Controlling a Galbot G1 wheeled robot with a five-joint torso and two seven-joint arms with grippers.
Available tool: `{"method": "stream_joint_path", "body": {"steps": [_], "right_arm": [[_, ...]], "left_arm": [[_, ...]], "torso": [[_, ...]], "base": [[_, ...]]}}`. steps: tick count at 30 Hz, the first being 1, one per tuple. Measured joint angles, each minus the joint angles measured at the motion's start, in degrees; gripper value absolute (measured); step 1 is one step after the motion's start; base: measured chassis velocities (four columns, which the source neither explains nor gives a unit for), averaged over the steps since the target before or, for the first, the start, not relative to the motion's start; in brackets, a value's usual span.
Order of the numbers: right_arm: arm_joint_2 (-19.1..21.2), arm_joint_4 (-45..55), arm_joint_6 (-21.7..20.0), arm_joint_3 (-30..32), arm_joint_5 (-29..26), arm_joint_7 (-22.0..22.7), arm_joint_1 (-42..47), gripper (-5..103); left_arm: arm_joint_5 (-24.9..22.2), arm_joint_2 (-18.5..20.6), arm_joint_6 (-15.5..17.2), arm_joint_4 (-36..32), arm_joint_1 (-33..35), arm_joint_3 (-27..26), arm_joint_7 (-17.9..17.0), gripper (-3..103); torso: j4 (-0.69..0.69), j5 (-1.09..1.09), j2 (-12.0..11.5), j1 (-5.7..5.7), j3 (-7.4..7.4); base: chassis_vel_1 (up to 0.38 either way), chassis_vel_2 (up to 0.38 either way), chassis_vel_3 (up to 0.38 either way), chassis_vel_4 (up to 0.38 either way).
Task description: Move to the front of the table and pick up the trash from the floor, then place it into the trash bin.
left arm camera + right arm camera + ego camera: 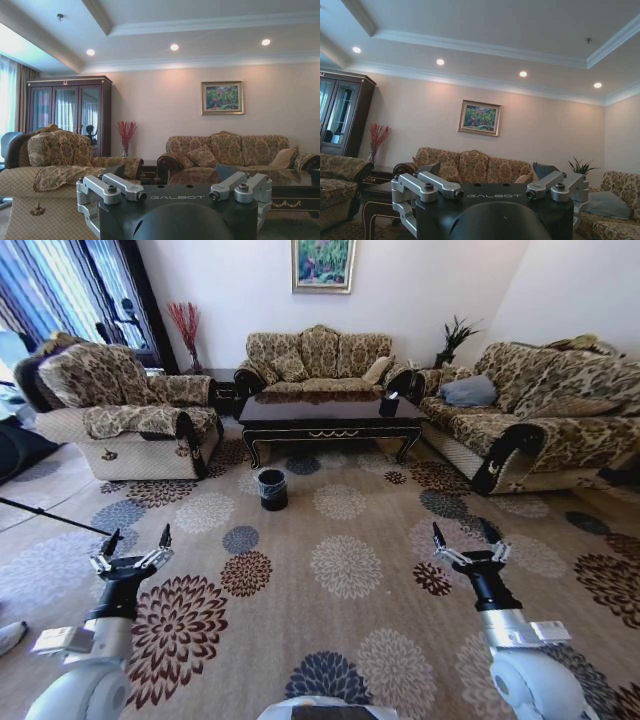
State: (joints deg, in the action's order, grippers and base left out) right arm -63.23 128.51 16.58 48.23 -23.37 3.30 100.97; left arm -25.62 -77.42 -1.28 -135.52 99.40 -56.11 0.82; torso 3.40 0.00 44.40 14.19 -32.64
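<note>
The beige carpeted floor (330,640), patterned with large round flower medallions in brown, dark blue, grey and cream, spreads across the room. On it stands a long, low coffee table (330,420) of dark glossy wood with curved carved legs and gold scroll trim along its apron; a small dark object (389,405) sits near the table's right end. Just in front of the table's left end, a small round black bucket-like trash bin (272,489) with a clear liner at its rim stands upright on the carpet, apart from the legs.
</note>
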Motion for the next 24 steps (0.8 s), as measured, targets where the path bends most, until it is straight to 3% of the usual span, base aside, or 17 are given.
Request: {"method": "stream_joint_path", "body": {"steps": [24], "right_arm": [[0.2, -0.5, 0.0, -0.2, 0.3, -0.4, 0.0, 100]], "left_arm": [[0.9, 0.1, -0.4, 0.6, 0.1, 0.4, 0.1, 100]], "torso": [[0.0, 0.0, 6.2, 2.69, -3.48]], "base": [[0.0, 0.0, 0.0, 0.0]]}}
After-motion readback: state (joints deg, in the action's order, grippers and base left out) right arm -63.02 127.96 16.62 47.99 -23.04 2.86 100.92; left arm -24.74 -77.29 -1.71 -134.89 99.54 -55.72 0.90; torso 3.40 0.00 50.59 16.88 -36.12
